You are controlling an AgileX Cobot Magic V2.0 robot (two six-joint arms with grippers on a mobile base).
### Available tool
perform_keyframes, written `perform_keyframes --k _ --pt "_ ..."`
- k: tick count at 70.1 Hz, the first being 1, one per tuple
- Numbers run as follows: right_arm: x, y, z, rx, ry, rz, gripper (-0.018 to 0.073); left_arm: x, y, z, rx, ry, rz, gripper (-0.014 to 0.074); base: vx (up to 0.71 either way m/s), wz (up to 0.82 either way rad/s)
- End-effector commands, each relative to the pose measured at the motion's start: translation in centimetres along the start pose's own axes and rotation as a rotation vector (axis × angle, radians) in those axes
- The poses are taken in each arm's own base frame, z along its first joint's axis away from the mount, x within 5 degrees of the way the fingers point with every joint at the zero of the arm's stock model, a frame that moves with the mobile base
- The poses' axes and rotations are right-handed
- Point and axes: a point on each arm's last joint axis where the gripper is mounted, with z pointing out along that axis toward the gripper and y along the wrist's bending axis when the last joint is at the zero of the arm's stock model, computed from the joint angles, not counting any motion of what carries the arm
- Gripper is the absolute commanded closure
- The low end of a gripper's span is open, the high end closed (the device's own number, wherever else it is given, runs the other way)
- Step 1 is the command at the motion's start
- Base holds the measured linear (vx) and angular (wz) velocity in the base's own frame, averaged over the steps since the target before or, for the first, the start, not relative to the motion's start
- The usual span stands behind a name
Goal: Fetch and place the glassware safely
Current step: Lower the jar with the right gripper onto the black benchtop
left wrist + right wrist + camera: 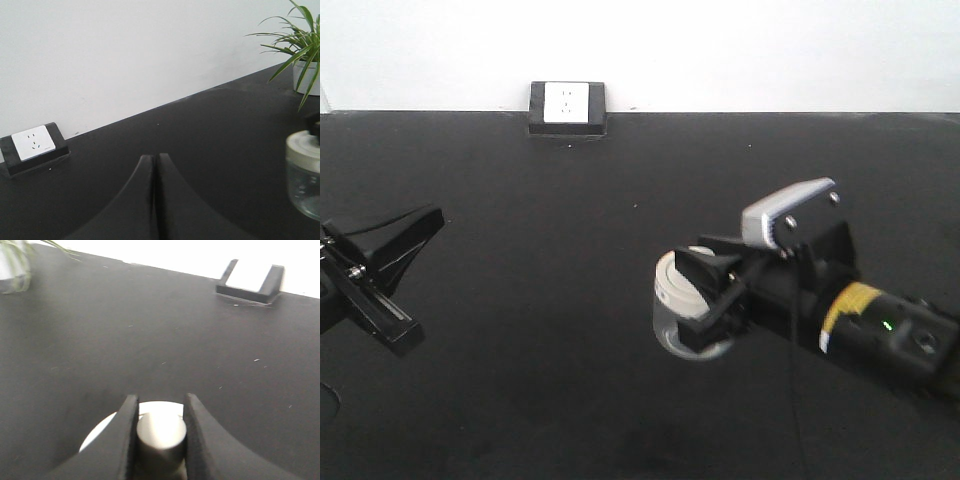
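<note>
The glassware [678, 305] is a squat clear jar with a cream-white lid, right of the middle of the black table [550, 330]. My right gripper [708, 296] reaches in from the right and is shut on the lid's knob [161, 432], which shows pinched between both fingers [129, 435]. The white lid [106, 429] peeks out behind them. In the left wrist view the jar [303, 177] stands upright at the right edge. I cannot tell whether it rests on the table or hangs just above it. My left gripper [154, 158] is shut on nothing, at the far left [428, 222].
A white-and-black wall socket box [567, 107] sits at the table's back edge against the white wall, also seen from the wrists [34, 145] [252, 282]. A potted green plant [305, 55] stands on the far right side of the table.
</note>
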Motion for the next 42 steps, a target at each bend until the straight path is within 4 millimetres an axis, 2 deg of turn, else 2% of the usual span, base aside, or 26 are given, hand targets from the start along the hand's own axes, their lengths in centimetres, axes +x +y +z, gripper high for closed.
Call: perform_keyframes --k 1,14,24,32,42 --pt "-3.5 -0.6 1.4 0.002 -0.146 0.019 0.056 -1.5 -0.2 0.0 0.019 -0.089 -0.02 0.0603 0.0 0.0" --pt "-4.7 -4.3 5.2 0.073 -0.177 0.028 0.056 -1.5 -0.2 0.0 0.019 -0.089 -0.02 0.0603 0.0 0.0" --pt "-4.9 -7.2 7.4 0.106 -0.154 -0.073 0.056 -1.5 -0.2 0.0 0.019 -0.089 -0.02 0.0603 0.0 0.0" --pt "-4.3 -8.6 8.8 0.091 -0.155 -0.119 0.056 -1.5 -0.2 0.0 0.019 -0.089 -0.02 0.0603 0.0 0.0" --pt "-2.5 -9.6 10.6 0.023 -0.237 -0.091 0.056 -1.5 -0.2 0.0 0.019 -0.089 -0.02 0.0603 0.0 0.0"
